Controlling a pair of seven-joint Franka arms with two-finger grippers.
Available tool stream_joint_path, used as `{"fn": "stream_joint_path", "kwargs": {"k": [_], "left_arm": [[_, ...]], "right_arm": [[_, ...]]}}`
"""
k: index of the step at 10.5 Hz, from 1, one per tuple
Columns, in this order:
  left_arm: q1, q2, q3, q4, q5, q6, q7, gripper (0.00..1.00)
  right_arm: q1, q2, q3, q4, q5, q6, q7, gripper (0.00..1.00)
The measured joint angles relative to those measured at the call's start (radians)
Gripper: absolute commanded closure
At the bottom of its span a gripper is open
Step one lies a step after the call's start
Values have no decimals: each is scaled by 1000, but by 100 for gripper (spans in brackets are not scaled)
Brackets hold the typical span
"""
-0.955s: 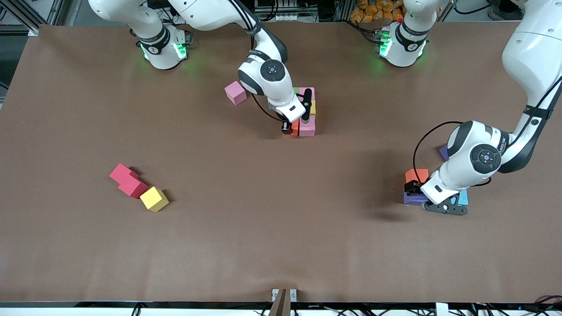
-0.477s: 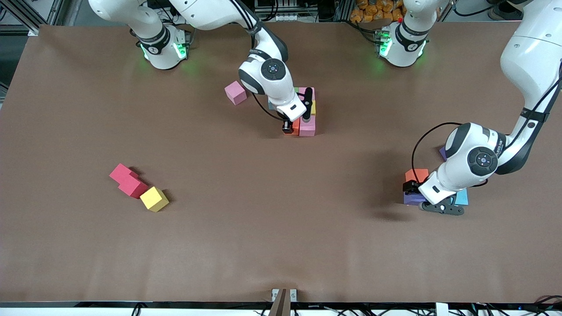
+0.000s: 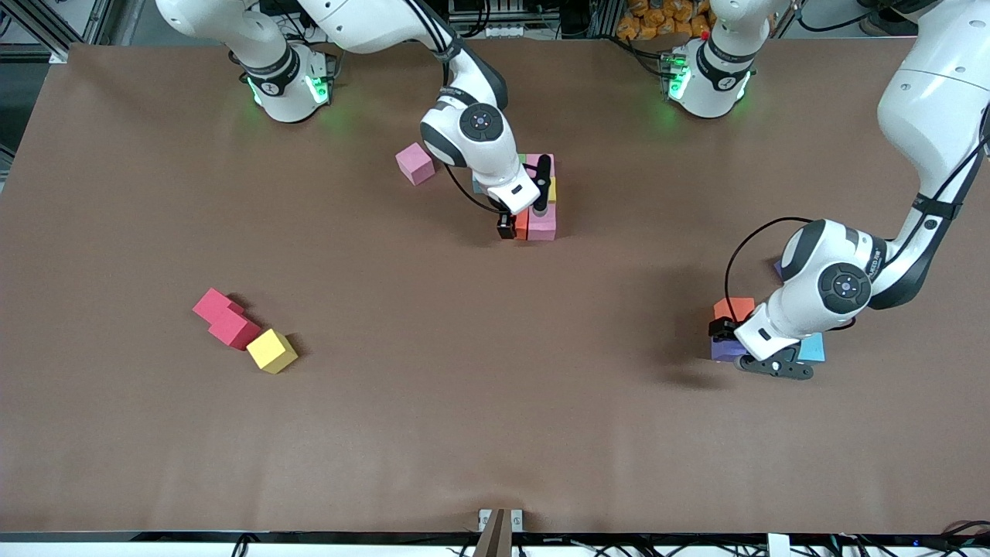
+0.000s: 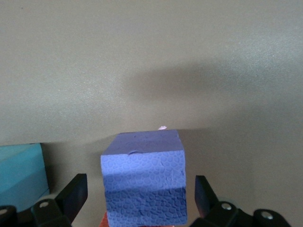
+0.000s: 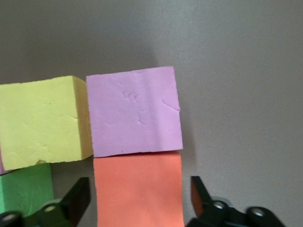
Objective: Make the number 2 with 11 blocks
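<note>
You had two red blocks (image 3: pixel 224 317) touching a yellow block (image 3: pixel 271 350), a lone pink block (image 3: pixel 415 163), and a purple block (image 4: pixel 143 177) with pebbled texture.

White glossy arms, black joint bands, black cables, green base LEDs, black tools.
</note>
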Motion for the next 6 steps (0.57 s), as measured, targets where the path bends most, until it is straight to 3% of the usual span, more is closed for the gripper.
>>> {"fn": "stream_joint_path", "kwargs": {"k": [2,6], "left_arm": [[0,7,3,0,0,0,0,41],[0,10,3,18,0,0,0,41]], "right_arm": [[0,0,-1,3,0,1,2,0],[-1,-18,-3,15,1,-32,3,0]]}}
